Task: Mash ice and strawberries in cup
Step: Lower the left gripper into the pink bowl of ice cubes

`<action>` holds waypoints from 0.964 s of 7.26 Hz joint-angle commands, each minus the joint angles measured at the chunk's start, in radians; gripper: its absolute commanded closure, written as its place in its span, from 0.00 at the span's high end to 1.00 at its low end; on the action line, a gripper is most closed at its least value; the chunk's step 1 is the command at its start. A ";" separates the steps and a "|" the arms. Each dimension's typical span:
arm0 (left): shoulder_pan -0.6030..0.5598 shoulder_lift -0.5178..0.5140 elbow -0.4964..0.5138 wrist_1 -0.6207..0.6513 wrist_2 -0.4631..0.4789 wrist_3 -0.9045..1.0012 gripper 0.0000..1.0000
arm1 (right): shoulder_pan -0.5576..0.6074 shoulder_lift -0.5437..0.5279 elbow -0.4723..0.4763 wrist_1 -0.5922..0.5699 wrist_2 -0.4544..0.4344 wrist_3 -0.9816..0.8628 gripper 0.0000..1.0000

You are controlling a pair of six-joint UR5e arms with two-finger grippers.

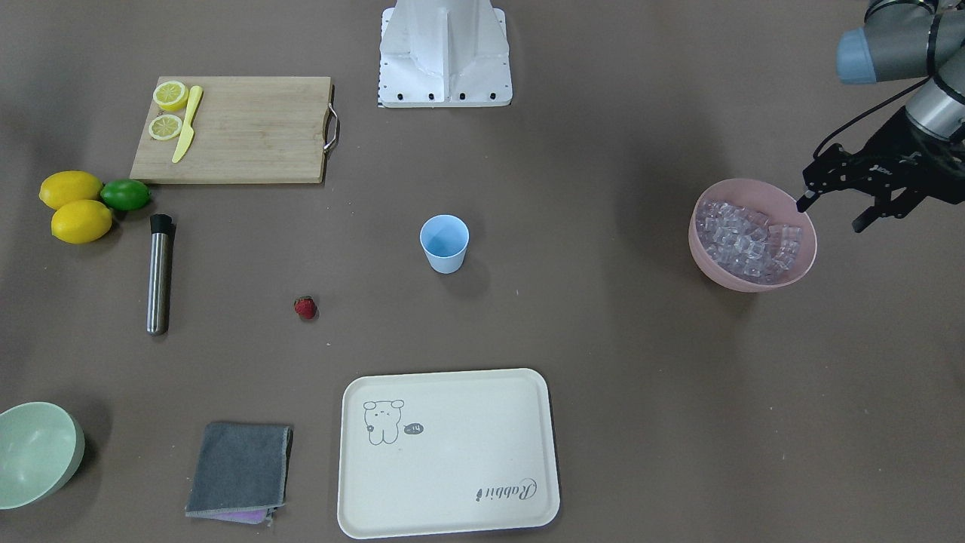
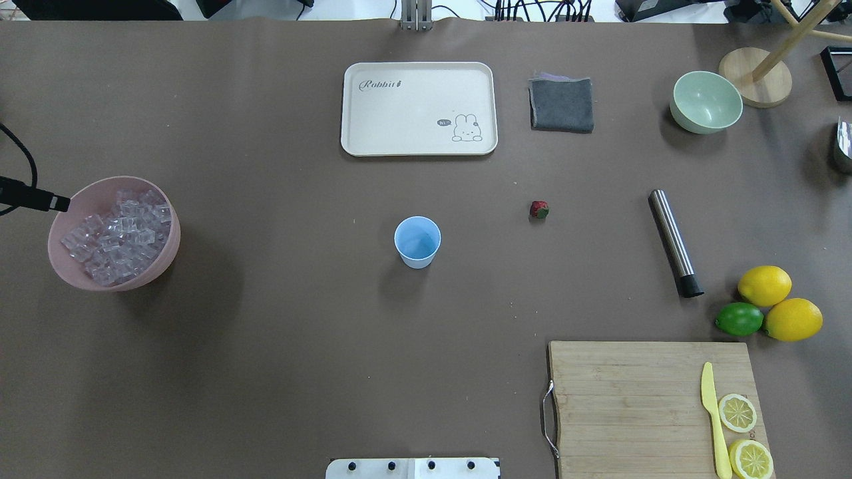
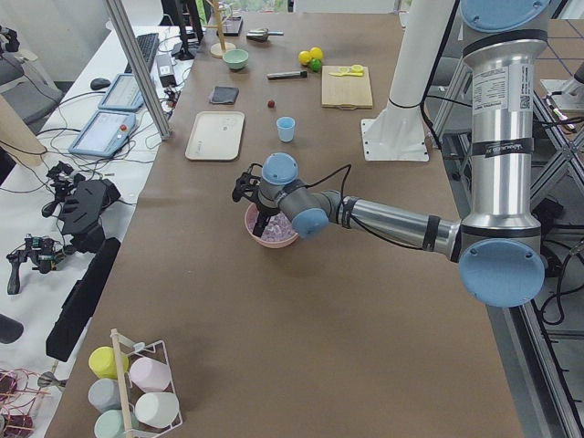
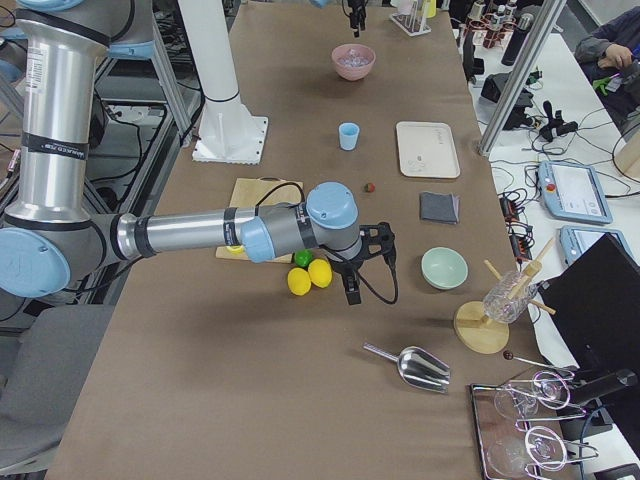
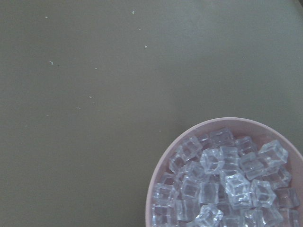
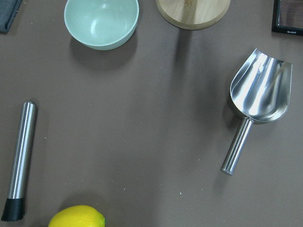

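Left arm (image 3: 392,222): upper link is set upright and the forearm is stretched out level, well away from the base.
Left wrist (image 3: 281,173): bent so that the gripper is pointed downward.
Left gripper (image 1: 833,213): hung in the air with the jaws spread apart; nothing is gripped between the fingers (image 1: 805,200).
Right arm (image 4: 190,232): a similar posture is seen, upper link upright and forearm extended level.
Right wrist (image 4: 330,212): turned downward.
Right gripper (image 4: 362,262): pointed down and seen only from the side view; the jaws are open.
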 commanded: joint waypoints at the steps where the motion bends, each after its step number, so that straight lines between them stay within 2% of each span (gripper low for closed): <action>1: 0.124 -0.056 -0.002 -0.002 0.057 -0.162 0.98 | 0.000 -0.016 -0.001 0.022 0.001 0.002 1.00; 2: 0.185 -0.059 -0.001 -0.019 0.135 -0.210 0.97 | 0.000 -0.017 -0.001 0.027 0.001 0.002 1.00; 7: 0.227 -0.049 0.019 -0.025 0.185 -0.206 0.97 | 0.000 -0.020 -0.003 0.027 0.001 0.003 1.00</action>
